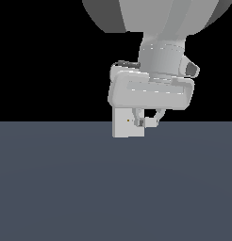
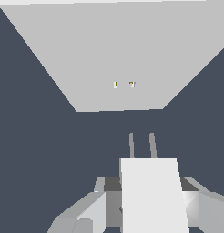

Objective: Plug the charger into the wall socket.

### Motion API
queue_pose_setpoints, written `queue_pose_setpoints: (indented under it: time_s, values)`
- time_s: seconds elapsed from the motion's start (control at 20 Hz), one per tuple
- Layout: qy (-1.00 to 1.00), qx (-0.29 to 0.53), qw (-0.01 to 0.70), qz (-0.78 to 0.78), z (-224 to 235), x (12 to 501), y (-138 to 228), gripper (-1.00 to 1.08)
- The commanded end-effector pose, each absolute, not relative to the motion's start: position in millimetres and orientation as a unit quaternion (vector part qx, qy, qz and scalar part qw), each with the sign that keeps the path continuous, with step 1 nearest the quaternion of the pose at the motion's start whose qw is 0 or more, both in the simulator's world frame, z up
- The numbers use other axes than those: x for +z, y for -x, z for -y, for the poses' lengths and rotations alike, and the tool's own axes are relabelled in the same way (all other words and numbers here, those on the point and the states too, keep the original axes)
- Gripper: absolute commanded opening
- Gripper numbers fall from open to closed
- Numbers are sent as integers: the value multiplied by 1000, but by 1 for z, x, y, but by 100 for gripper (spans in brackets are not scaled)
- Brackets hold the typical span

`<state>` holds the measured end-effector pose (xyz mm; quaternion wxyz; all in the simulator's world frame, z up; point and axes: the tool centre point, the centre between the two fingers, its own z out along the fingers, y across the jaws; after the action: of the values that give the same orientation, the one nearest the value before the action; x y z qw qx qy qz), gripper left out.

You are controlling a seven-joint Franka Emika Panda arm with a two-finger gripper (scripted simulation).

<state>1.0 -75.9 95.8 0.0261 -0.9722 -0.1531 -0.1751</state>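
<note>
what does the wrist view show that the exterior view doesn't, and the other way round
Only the wrist view shows the charger's two prongs pointing toward the wall socket with a gap still between them, and both yellowish dots at the socket's centre. Only the exterior view shows the arm's wrist and the whole gripper from outside, the grey floor, and the socket standing upright on it, partly hidden behind the gripper. Both show the socket, and the charger held between the fingers.
</note>
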Motion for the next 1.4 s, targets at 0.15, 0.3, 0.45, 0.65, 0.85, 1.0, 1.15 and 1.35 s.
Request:
queue_pose_setpoints:
  time_s: [0.15, 0.3, 0.45, 0.65, 0.85, 1.0, 1.15, 1.35]
  values:
    - [969, -174, 30, 173, 68, 100, -3, -100]
    - [969, -174, 31, 173, 68, 100, -3, -100]
    - [969, -174, 30, 173, 68, 100, -3, -100]
    - [969, -174, 30, 173, 66, 100, -8, -100]
    - [969, -174, 30, 173, 61, 100, -19, -100]
    - [969, -173, 30, 173, 57, 100, -31, -100]
    - [969, -173, 30, 173, 53, 100, -41, -100]
    - [969, -173, 30, 173, 50, 100, -48, -100]
